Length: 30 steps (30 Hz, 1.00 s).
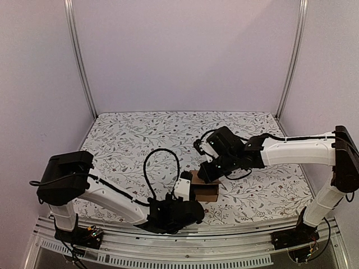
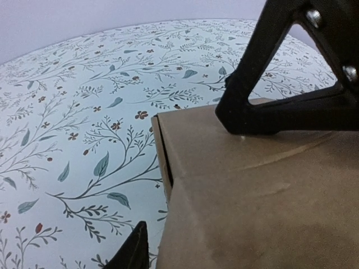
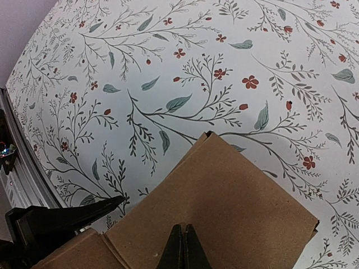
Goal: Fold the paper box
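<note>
Cube-shaped box (image 1: 206, 192) sits front-centre on the table (image 1: 140, 140), between your grippers.
Your right gripper (image 3: 182, 240), pinched shut, rests its tips on the top panel. Your left gripper (image 2: 189, 178) stands partly open over a corner. The cardboard looks light and easily creased (likely to slide), so grip the stiff folded edges, not mid-panel.

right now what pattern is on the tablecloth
White tablecloth with grey-green leafy vines and red flowers; clearest in the right wrist view.
</note>
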Available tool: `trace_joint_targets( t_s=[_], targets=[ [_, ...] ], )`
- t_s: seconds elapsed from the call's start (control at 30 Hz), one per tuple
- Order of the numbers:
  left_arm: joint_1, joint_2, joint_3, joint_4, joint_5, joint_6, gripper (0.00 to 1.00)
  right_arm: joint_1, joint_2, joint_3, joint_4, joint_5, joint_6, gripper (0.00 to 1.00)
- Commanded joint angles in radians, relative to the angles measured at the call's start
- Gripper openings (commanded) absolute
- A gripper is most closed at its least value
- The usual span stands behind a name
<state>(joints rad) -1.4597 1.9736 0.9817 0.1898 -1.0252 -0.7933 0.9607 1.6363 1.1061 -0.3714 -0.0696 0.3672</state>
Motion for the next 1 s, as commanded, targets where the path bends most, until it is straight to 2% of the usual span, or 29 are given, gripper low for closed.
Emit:
trace_joint_targets(
  t_s=[0.0, 0.47, 0.77, 0.97],
  targets=[
    [-0.018, -0.045, -0.041, -0.042, 0.102, 0.048, 0.39, -0.005, 0.02, -0.016, 0.008, -0.006, 0.012, 0.0],
    [-0.034, -0.237, -0.107, -0.059, 0.195, 0.109, 0.62, -0.004, 0.049, -0.129, 0.109, -0.005, 0.074, 0.0],
    [0.0, -0.498, -0.172, -0.078, 0.448, 0.2, 0.63, -0.004, 0.056, -0.14, 0.129, -0.006, 0.08, 0.0],
    [0.082, -0.617, -0.168, -0.106, 0.535, 0.264, 0.63, -0.005, 0.042, -0.132, 0.128, 0.001, 0.072, 0.0]
  ],
)
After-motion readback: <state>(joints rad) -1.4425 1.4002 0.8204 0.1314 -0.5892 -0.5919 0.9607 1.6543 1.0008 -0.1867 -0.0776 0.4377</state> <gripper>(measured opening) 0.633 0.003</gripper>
